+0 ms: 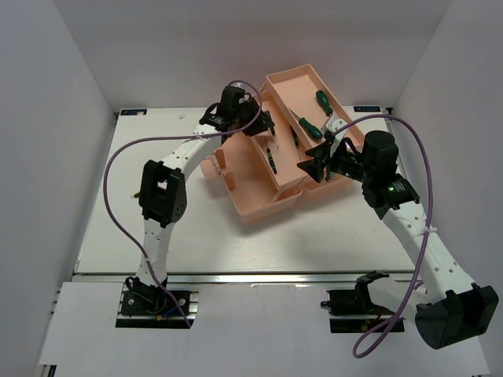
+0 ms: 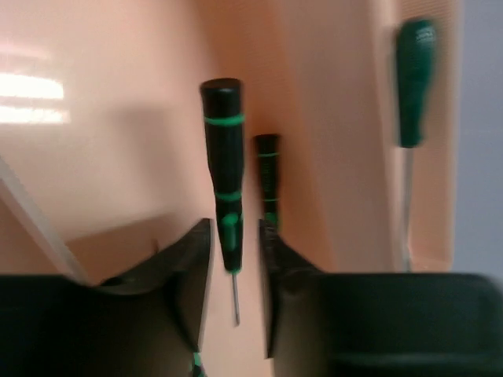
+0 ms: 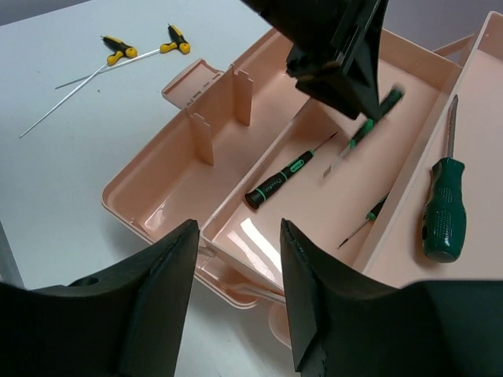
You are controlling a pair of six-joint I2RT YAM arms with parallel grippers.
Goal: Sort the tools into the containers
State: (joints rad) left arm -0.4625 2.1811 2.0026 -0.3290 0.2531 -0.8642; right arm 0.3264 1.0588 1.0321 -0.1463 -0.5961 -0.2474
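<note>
The salmon-pink toolbox [image 1: 259, 196] stands open with its trays folded out. My left gripper [image 1: 263, 124] hangs over a tray; it also shows in the right wrist view [image 3: 338, 55]. Its jaws are open. A dark screwdriver with green bands [image 2: 224, 173] sits between the fingertips without touching them, and looks blurred under that gripper in the right wrist view [image 3: 369, 122]. A second slim one [image 2: 268, 177] lies beside it. More lie in the tray [image 3: 279, 184] [image 3: 365, 220]. A thick green-handled one [image 3: 444, 208] lies in the adjoining tray. My right gripper [image 3: 240, 259] is open and empty over the toolbox's near corner.
Two yellow-handled tools with long thin shafts [image 3: 118, 51] [image 3: 174, 39] lie on the white table beyond the toolbox. Upright dividers [image 3: 212, 110] stand in the toolbox's deep part. White walls close in the table on three sides.
</note>
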